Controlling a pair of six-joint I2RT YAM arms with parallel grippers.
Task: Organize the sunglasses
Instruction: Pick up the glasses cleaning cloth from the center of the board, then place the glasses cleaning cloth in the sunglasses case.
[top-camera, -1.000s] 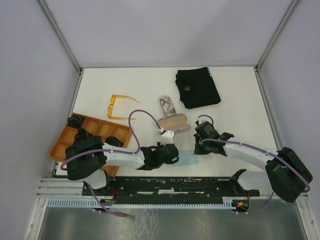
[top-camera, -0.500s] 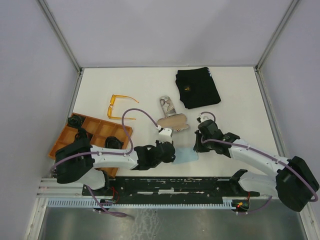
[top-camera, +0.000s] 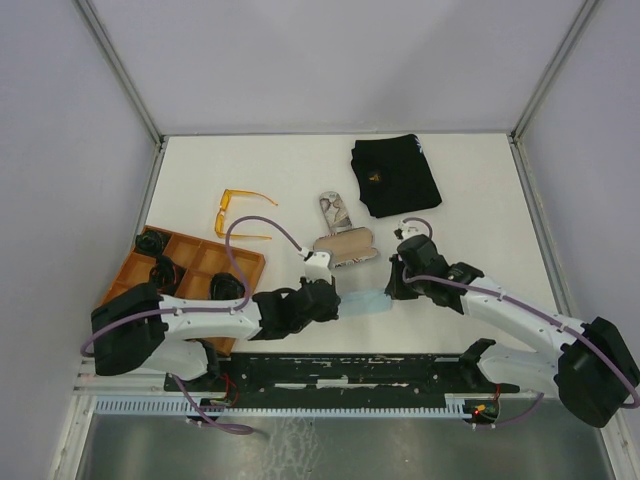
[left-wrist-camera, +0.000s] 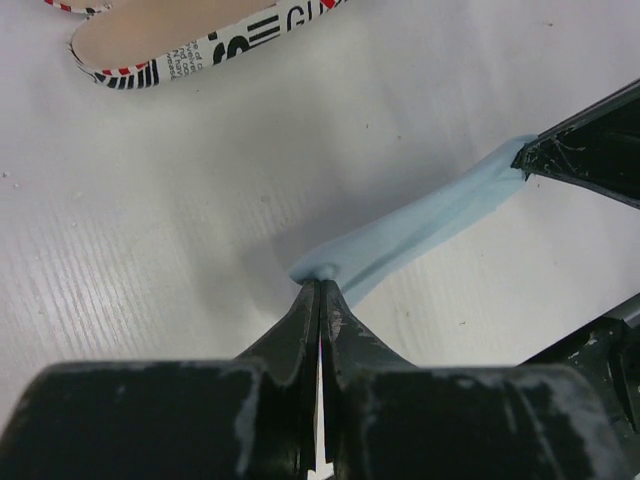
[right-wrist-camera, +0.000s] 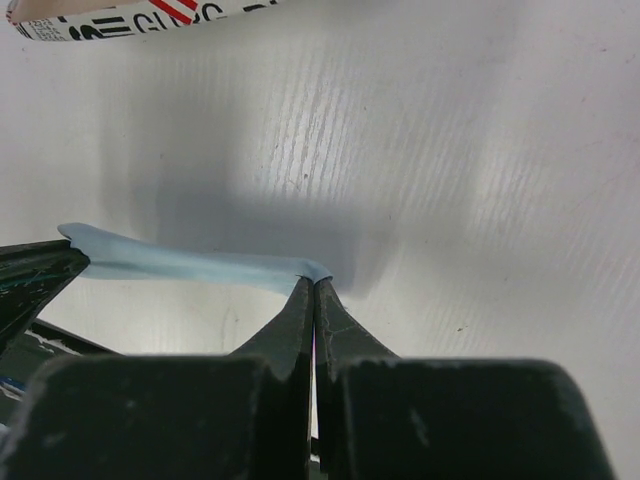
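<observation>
Bench (top-camera: 480, 200): white, carries all items.
Orange tray (top-camera: 205, 262): compartmented, at the near left.
Left end effector (top-camera: 336, 302) and right end effector (top-camera: 391, 292): each fully closed, pinching opposite ends of the light blue cloth (top-camera: 362, 303). The cloth is stretched between them, near centre.
Orange sunglasses (top-camera: 221, 213): on the bench at the left, arms unfolded, just beyond the tray, well apart from both end effectors.

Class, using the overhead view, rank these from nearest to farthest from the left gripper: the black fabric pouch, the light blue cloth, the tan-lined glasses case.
1. The light blue cloth: pinched in the left gripper, stretching to its right.
2. The tan-lined glasses case: just beyond the gripper, mid-table.
3. The black fabric pouch: far side of the table, toward the right.
</observation>
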